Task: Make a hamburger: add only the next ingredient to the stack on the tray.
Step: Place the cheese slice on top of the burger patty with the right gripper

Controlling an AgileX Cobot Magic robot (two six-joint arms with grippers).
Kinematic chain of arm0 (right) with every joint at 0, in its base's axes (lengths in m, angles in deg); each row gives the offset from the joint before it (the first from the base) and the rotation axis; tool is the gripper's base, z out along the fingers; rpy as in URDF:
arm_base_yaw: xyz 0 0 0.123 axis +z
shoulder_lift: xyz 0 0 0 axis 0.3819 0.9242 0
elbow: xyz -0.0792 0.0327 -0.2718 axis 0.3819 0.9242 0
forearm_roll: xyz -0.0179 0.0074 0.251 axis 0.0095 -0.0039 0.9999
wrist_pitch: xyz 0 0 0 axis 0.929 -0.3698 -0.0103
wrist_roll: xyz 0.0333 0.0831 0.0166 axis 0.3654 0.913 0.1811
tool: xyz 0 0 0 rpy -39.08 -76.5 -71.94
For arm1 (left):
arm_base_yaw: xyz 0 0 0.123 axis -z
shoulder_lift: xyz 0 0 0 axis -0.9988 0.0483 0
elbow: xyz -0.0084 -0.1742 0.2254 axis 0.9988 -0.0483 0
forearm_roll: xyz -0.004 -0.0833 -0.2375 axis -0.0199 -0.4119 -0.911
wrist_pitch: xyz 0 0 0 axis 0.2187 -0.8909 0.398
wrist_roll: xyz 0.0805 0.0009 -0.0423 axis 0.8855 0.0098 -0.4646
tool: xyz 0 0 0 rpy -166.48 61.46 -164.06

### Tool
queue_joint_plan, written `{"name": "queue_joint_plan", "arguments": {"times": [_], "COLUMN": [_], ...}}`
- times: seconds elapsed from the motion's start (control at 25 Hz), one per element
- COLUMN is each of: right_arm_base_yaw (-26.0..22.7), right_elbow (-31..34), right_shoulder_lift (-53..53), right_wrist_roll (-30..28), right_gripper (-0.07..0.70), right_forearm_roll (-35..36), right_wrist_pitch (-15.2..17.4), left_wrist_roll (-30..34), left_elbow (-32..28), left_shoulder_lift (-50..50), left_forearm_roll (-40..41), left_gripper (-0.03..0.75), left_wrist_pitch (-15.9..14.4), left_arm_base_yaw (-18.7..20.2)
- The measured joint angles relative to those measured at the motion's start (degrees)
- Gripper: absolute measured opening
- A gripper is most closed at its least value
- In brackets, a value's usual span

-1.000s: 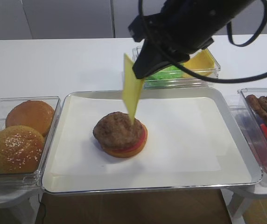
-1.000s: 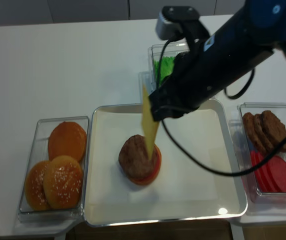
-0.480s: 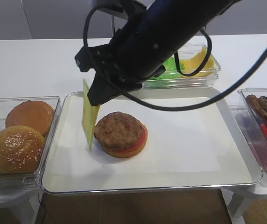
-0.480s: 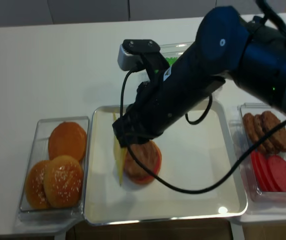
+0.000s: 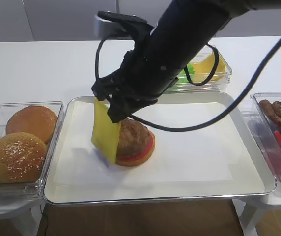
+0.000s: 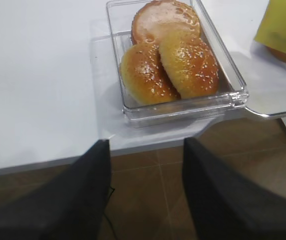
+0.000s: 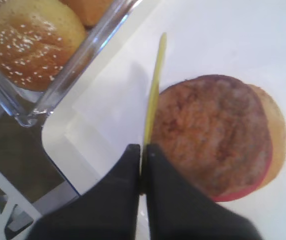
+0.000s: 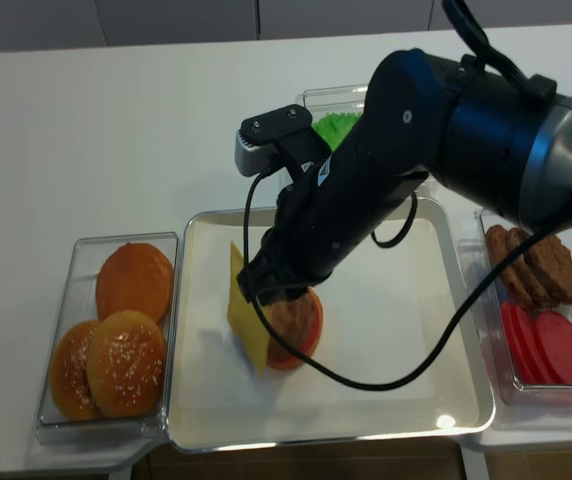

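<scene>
Clamped together on the top edge of the thin square slice of yellow cheese (image 7: 154, 95), the jaws of the right gripper (image 7: 142, 156) held it hanging edge-down at the left flank of the small round stack of tan bun, red tomato and brown patty (image 5: 133, 142), inside the large silver paper-lined tray (image 5: 251, 142). By this reading, the placing step was in hand: the next move called for carrying the slice rightward over the patty, laying it flat and centred, then opening the jaws. Left gripper (image 6: 145, 192) stood with jaws apart and empty, off the table edge near the clear plastic container of sesame buns (image 6: 173, 60).
</scene>
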Motion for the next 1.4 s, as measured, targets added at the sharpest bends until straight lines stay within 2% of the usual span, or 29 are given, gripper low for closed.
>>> {"name": "queue_joint_plan", "arguments": {"times": [0.44, 1.24, 1.32, 1.4], "right_arm_base_yaw": [0.0, 0.0, 0.0, 0.0], "right_elbow": [0.0, 0.0, 0.0, 0.0], "right_shoulder_lift": [0.4, 2.7, 2.7, 2.7], "right_wrist_roll": [5.5, 7.0, 8.2, 9.0], "right_gripper": [0.010, 0.013, 0.029, 0.083], "right_forearm_roll": [-13.2, -15.9, -16.1, -16.4], "right_wrist_pitch": [0.0, 0.4, 0.5, 0.5], "left_wrist_roll": [0.0, 0.0, 0.0, 0.0], "left_elbow": [0.0, 0.0, 0.0, 0.0], "left_shoulder_lift": [0.0, 0.0, 0.0, 0.0], "left_forearm_roll": [0.0, 0.0, 0.0, 0.0], "left_gripper": [0.353, 0.352, 0.352, 0.352], "left_wrist_pitch": [0.0, 0.0, 0.0, 0.0], "left_arm_base_yaw": [0.0, 0.0, 0.0, 0.0]}}
